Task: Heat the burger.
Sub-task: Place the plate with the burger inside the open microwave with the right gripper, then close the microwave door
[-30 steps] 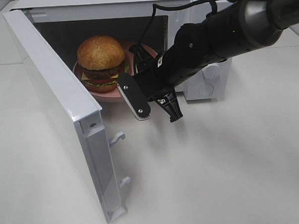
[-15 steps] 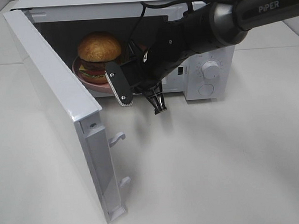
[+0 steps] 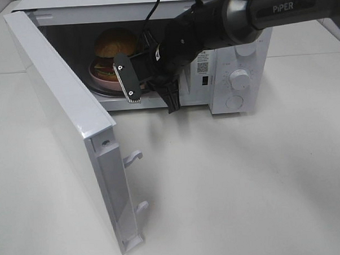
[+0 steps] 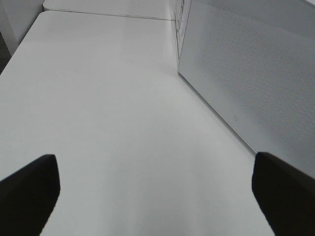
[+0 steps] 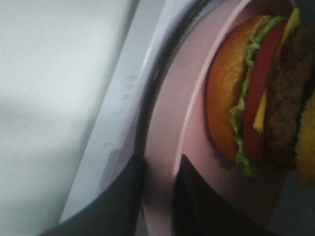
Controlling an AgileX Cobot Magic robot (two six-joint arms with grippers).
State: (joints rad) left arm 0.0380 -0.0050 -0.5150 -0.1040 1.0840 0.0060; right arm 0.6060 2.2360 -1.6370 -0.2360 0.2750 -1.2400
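The burger (image 3: 116, 42) stands on a pink plate (image 3: 98, 75) inside the open microwave (image 3: 235, 79). My right gripper (image 3: 132, 91) reaches into the oven's mouth at the plate's near rim. In the right wrist view its two dark fingers (image 5: 115, 201) sit on either side of the pink plate's rim (image 5: 160, 162), closed on it, with the burger (image 5: 261, 98) just beyond and the oven's white sill beside the plate. My left gripper (image 4: 157, 196) is open over bare table, beside the microwave door's outer face (image 4: 256, 88).
The microwave door (image 3: 62, 109) swings far out toward the front left, with two latch hooks (image 3: 134, 157) on its free edge. The control dials (image 3: 239, 79) are on the oven's right. White table (image 3: 246, 186) spreads in front.
My right arm has carried the plate with the burger from the opening deeper into the oven cavity. The left gripper has not moved.
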